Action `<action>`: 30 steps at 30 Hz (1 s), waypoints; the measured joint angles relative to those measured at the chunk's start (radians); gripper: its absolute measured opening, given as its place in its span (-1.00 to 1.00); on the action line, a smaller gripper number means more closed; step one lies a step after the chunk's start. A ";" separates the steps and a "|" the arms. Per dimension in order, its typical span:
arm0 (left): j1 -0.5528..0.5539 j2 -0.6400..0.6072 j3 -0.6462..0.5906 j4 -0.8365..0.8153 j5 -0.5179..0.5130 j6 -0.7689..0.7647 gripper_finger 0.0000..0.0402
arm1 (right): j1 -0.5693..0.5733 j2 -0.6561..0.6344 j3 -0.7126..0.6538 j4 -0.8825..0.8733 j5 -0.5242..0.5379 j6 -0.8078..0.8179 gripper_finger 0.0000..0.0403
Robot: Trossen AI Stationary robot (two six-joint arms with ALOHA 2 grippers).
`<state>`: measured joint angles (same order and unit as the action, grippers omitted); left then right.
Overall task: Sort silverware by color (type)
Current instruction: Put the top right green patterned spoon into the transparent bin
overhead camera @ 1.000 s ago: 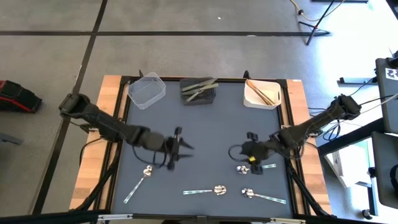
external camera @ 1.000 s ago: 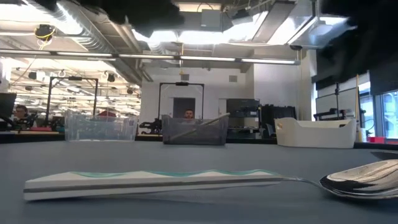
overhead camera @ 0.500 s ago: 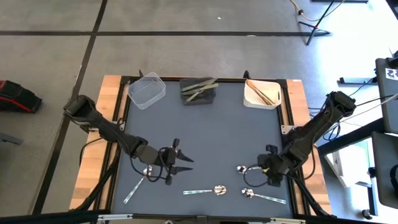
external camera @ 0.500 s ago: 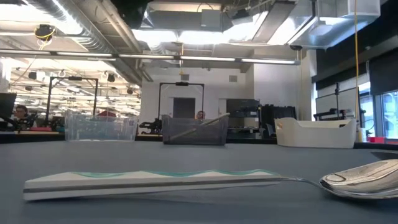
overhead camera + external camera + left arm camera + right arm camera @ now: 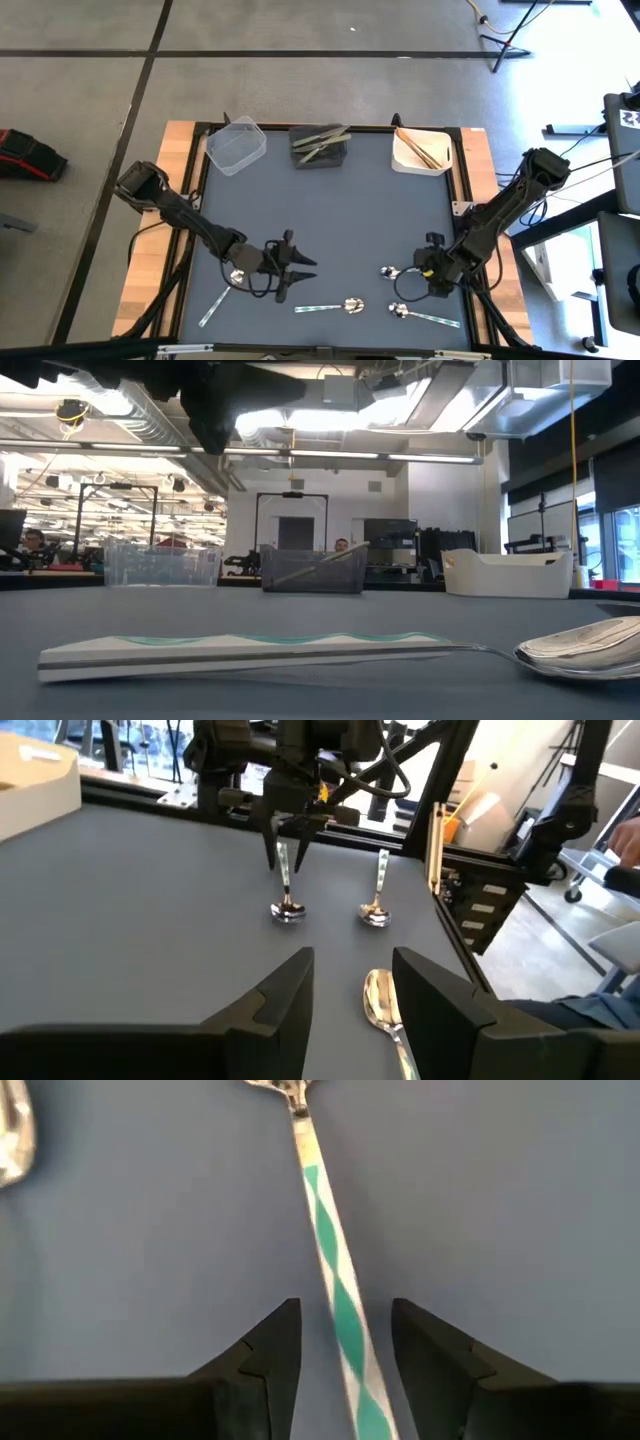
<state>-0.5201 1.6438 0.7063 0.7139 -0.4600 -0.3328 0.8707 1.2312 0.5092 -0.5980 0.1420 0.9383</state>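
Several silver spoons with teal-and-white striped handles lie flat on the grey table near its near edge: one [image 5: 224,296], one [image 5: 338,306], one [image 5: 398,271] and one [image 5: 423,317]. My left gripper [image 5: 298,274] is open just left of the middle spoon, whose bowl [image 5: 378,994] shows between its fingers. My right gripper [image 5: 426,272] is open and low over a spoon. Its fingers stand on either side of the striped handle [image 5: 340,1305] without touching it. In the low view the middle spoon [image 5: 250,651] fills the foreground.
Three bins stand along the far edge: a clear one [image 5: 236,144], a dark one holding olive-green pieces [image 5: 320,146], and a white one holding copper-orange sticks [image 5: 420,150]. The table's raised dark frame [image 5: 464,210] borders the mat. Bare mat lies between bins and spoons.
My left gripper has moved toward the near edge and a little right, toward the middle spoon. My right gripper has moved toward the near and right edges and now sits over a spoon's handle. The spoons have stayed in place.
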 joint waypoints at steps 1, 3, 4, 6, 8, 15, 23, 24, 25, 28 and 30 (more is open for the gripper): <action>0.000 0.003 0.000 0.000 -0.001 -0.006 -0.34 | 0.000 0.005 -0.008 0.007 0.017 -0.004 -0.28; 0.000 0.003 0.000 -0.001 -0.001 -0.008 -0.34 | 0.000 0.013 -0.021 0.018 0.065 0.005 -0.29; 0.000 0.003 0.000 0.000 -0.005 -0.010 -0.34 | 0.001 0.014 -0.026 0.027 0.068 0.011 -0.30; 0.000 0.003 0.000 0.000 -0.012 -0.017 -0.34 | 0.000 0.014 -0.030 0.034 0.064 0.015 -0.38; 0.000 0.003 0.000 0.000 -0.016 -0.012 -0.34 | 0.000 0.014 -0.030 0.035 0.058 0.021 -0.52; 0.014 0.003 0.000 0.000 -0.021 0.002 -0.34 | -0.001 0.003 -0.009 0.013 0.077 -0.032 -0.93; 0.027 0.003 0.000 -0.001 -0.119 0.002 -0.34 | -0.002 -0.041 0.106 0.073 0.390 -0.305 -0.89; 0.026 0.003 0.000 -0.002 -0.139 0.002 -0.34 | -0.007 -0.048 0.109 0.114 0.446 -0.357 -0.93; 0.022 0.003 0.000 -0.002 -0.164 0.003 -0.34 | -0.015 -0.052 0.109 0.156 0.495 -0.410 -0.95; 0.019 0.003 0.000 -0.006 -0.253 0.003 -0.34 | -0.066 -0.055 0.109 0.305 0.575 -0.576 -0.95; 0.020 0.003 0.000 -0.007 -0.308 0.002 -0.34 | -0.115 -0.055 0.102 0.442 0.574 -0.705 -0.91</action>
<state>-0.5003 1.6466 0.7063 0.7071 -0.7683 -0.3303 0.7552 1.1763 0.6113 -0.1562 0.7162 0.2330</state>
